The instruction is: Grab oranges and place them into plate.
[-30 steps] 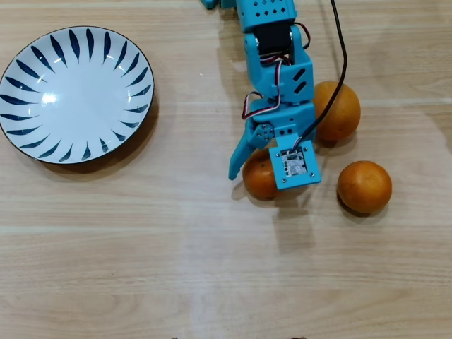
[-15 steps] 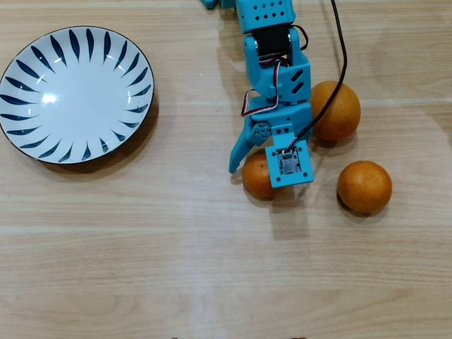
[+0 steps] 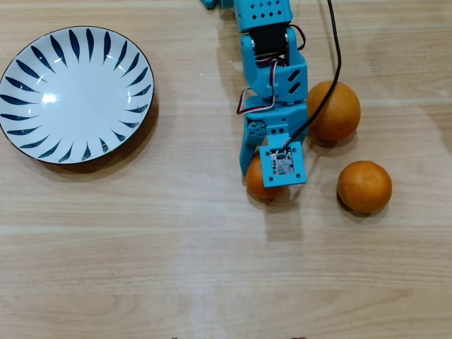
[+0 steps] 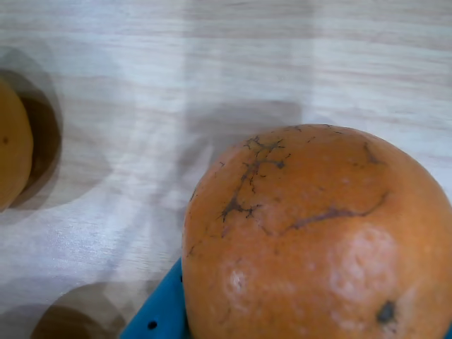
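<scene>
In the overhead view my blue gripper (image 3: 265,178) is shut on a small orange (image 3: 255,186), which is mostly hidden under the wrist camera block. That orange (image 4: 318,240) fills the lower right of the wrist view, with a blue finger (image 4: 159,321) against its lower left side. The largest orange (image 3: 337,111) lies just right of the arm, and another orange (image 3: 364,186) lies further right and nearer. One of these oranges (image 4: 10,145) shows at the wrist view's left edge. The plate (image 3: 74,95), white with blue strokes, holds nothing and sits at the far left.
The arm (image 3: 272,63) comes down from the top edge with a black cable (image 3: 337,63) arcing over the large orange. Bare wooden table (image 3: 198,268) spreads between the arm and the plate and along the near side.
The moving jaw has swung in from its spread position and closed against the small orange's left side. The gripper has drifted slightly left and back.
</scene>
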